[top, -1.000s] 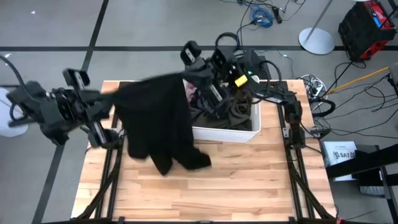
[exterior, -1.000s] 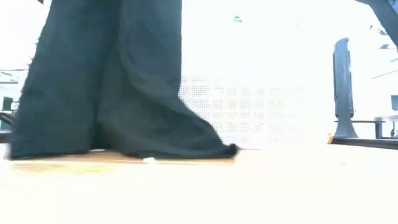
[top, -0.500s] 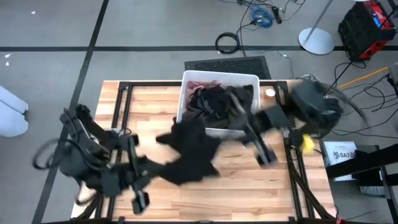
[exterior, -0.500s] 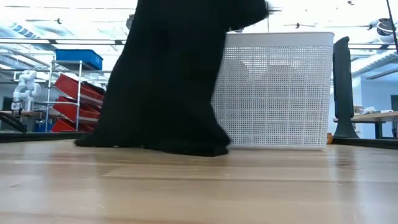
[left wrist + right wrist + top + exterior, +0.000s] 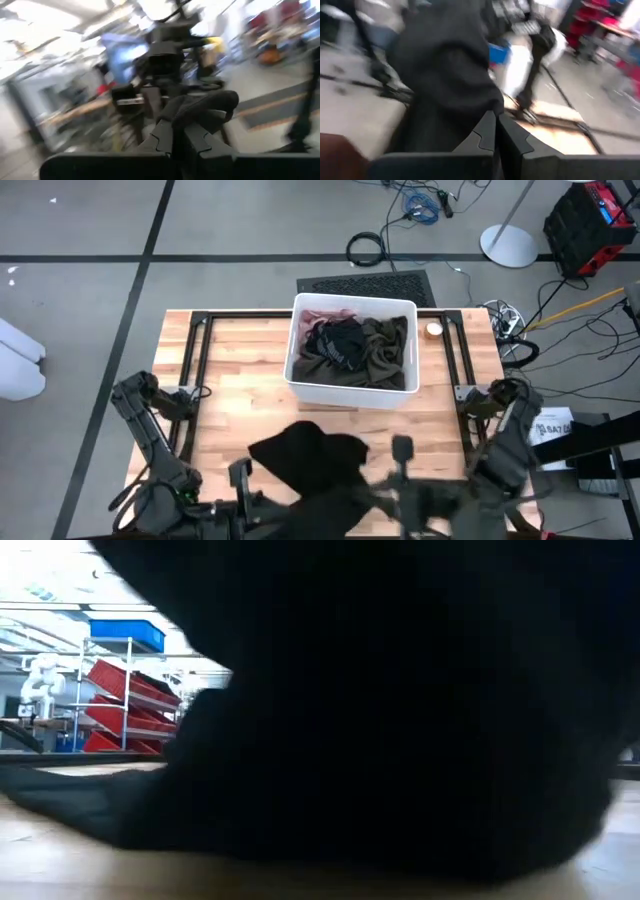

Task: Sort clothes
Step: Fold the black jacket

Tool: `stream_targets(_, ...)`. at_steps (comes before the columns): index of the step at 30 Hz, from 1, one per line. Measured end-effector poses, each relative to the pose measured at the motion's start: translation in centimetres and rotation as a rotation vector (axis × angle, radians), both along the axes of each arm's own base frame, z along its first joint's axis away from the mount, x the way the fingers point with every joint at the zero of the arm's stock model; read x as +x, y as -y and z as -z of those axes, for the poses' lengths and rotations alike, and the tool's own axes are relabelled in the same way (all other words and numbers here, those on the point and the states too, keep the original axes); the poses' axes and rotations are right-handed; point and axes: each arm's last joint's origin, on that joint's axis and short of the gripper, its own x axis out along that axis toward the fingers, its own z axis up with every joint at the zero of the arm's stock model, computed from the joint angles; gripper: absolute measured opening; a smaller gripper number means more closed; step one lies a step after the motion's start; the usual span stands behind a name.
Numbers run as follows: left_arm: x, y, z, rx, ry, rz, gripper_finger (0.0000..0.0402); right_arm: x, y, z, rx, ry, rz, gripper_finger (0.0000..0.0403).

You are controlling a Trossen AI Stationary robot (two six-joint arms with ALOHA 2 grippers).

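Over the wooden table (image 5: 250, 380), from its centre down to the six o'clock edge, the black garment (image 5: 305, 465) now hangs from both grippers. A second ago it hung tall between the raised arms up by the bin; since then both arms have swung down to the near edge and carried it along still hanging, which looks like getting ready to lay it out apart from the rest.

At twelve o'clock the white bin (image 5: 345, 392) holds the remaining clothes: an olive-green garment (image 5: 385, 345), a dark piece (image 5: 335, 340) beside it, and a pink edge (image 5: 320, 314) at the far wall.

At seven o'clock the left gripper (image 5: 181, 137) is clamped on a fold of black cloth. At five o'clock the right gripper (image 5: 496, 131) pinches the same garment.
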Motion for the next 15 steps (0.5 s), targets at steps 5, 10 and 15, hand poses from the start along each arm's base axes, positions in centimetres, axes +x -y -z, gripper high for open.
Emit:
stream_targets(5, 0.7, -1.8, 1.0, 0.083, -0.142, -0.319, 0.0010, 2.6, 3.7, 3.2, -0.044, -0.202, 0.194, 0.0000)
stream_targets(10, 0.5, -5.1, 4.9, 0.034, -0.206, -0.429, 0.0010, 3.5, 6.3, 5.6, -0.066, -0.326, 0.322, 0.0000)
stream_targets(15, -1.8, -10.6, 9.8, -0.192, -0.209, -0.351, 0.0010, 3.7, 8.1, 8.4, 0.019, -0.384, 0.304, 0.0000)
